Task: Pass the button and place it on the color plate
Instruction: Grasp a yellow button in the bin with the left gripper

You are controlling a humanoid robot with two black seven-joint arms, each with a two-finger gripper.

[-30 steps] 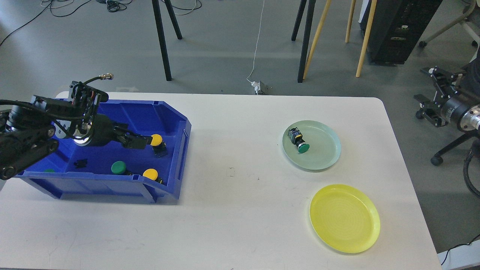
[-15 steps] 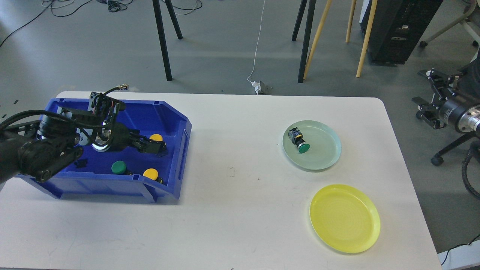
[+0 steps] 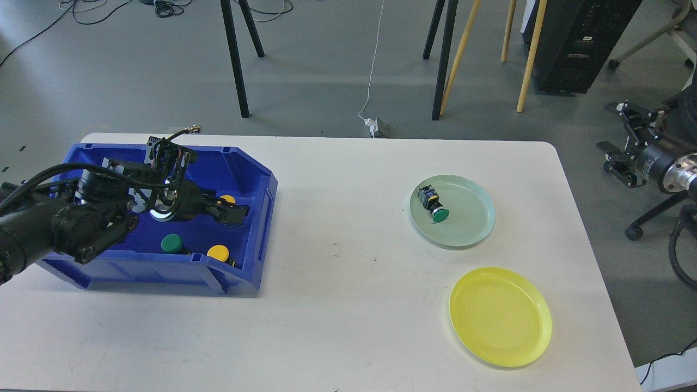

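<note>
Left of centre, left end effector (image 3: 233, 211) reaching into blue bin (image 3: 256, 239), dark fingers around yellow button (image 3: 227, 200); whether pinching it, cannot tell. Lower in bin: green button (image 3: 171, 243) beside second yellow button (image 3: 218, 252). Right half of white surface (image 3: 337, 305): pale green plate (image 3: 474, 218) carrying green-capped button (image 3: 434, 207); yellow plate (image 3: 500, 317) below. Far right edge, right end effector (image 3: 618, 141) off the surface, state unclear.

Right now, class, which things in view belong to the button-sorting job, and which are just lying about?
Job: bin, yellow buttons, green button, green plate, yellow plate, left end effector.

Lying about: cable, charger, stand legs.
</note>
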